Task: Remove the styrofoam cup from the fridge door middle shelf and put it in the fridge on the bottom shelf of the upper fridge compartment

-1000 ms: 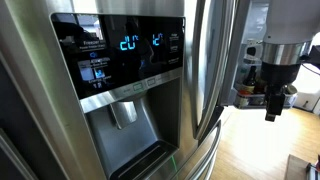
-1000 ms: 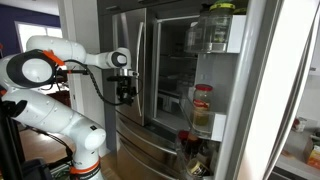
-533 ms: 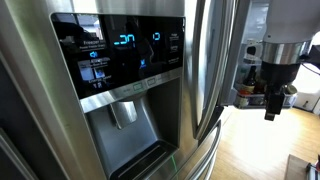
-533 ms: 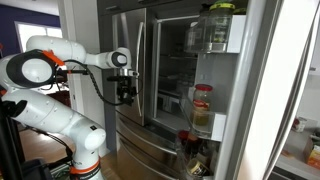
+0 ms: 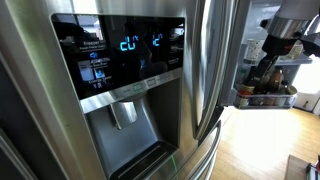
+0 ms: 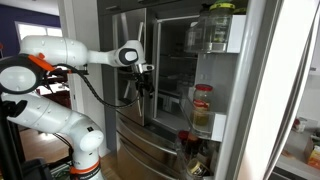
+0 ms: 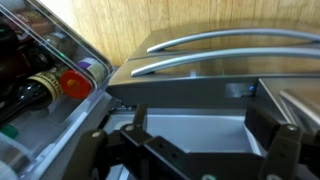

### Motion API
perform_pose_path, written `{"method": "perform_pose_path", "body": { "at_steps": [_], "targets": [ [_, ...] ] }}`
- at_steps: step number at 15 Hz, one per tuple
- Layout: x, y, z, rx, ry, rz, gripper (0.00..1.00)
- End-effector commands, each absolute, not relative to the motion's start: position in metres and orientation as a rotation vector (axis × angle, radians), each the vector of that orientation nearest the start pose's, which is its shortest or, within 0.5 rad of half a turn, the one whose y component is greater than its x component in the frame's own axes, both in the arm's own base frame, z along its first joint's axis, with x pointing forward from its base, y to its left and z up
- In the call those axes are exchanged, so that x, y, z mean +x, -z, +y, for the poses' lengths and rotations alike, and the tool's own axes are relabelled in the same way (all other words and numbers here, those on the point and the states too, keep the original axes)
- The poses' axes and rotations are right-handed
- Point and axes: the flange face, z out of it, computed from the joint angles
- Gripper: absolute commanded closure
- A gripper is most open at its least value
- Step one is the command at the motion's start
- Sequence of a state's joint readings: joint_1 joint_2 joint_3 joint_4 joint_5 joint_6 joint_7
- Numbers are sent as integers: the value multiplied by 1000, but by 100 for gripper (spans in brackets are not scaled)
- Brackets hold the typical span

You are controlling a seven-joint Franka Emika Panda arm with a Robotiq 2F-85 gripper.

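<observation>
The styrofoam cup cannot be singled out with certainty in any view (too little of the shelves is shown clearly). In an exterior view the open fridge door (image 6: 258, 90) is seen at the right, and on its middle shelf (image 6: 206, 127) a jar with a red lid (image 6: 203, 104) is made out, with a clear container (image 6: 214, 32) on the shelf above. The gripper (image 6: 143, 84) is held in front of the open fridge compartment, level with the middle shelf yet apart from it, at the end of the white arm (image 6: 70, 50), which is stretched across from the left. In the wrist view the gripper (image 7: 200, 152) is seen released, its dark fingers (image 7: 268, 128) spread wide with nothing between them. A dark bottle and a jar with a red lid are seen standing at the left of that view, two curved steel handles (image 7: 225, 40) above the fingers, and wooden floor (image 7: 130, 15) beyond. In an exterior view the lit dispenser panel (image 5: 120, 55) fills the foreground, and the gripper (image 5: 266, 72) is seen behind it above a shelf of jars (image 5: 265, 97).
</observation>
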State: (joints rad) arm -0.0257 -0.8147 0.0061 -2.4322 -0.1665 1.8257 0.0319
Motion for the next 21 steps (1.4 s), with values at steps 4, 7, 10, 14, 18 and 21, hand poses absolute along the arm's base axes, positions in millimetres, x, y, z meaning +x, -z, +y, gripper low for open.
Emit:
{"method": "perform_pose_path", "body": {
  "at_steps": [4, 7, 10, 14, 18, 21],
  "targets": [
    [325, -622, -59, -3208, 706, 157, 10],
    [325, -625, -63, -3196, 743, 170, 12],
    [325, -624, -63, -3196, 744, 170, 3],
    [298, -645, -101, -3143, 846, 522, 0],
    [277, -659, -139, -3069, 915, 847, 0],
    [272, -675, -156, -2995, 1082, 990, 0]
  ]
}}
